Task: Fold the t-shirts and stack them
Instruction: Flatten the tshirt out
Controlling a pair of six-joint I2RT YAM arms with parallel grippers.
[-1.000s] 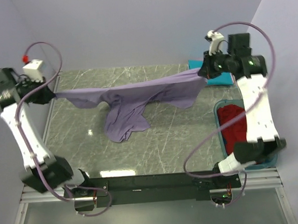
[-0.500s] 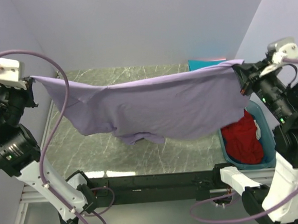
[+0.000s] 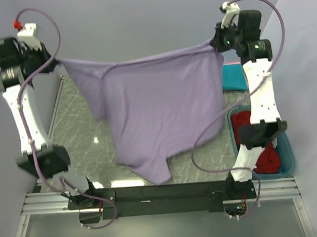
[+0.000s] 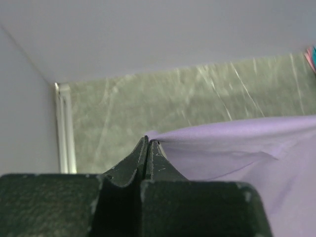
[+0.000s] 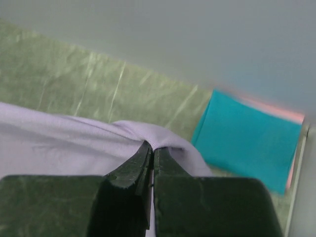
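Lifted clear of the bench (image 3: 85, 149) since a second ago, the lavender t-shirt (image 3: 158, 108) now hangs full-length between the left pincer (image 4: 147, 141) at 10 o'clock and the right pincer (image 5: 151, 146) at 2 o'clock. Both are clamped on its top corners, and it looks ready for laying flat.

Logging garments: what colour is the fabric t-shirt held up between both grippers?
Plain light purple fabric t-shirt; top external view shows it best.

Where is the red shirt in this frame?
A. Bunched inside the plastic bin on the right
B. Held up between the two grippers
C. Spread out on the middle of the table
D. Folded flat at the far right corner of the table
A: the red shirt lies bunched inside the bin, while the purple shirt is the one hanging in the air.
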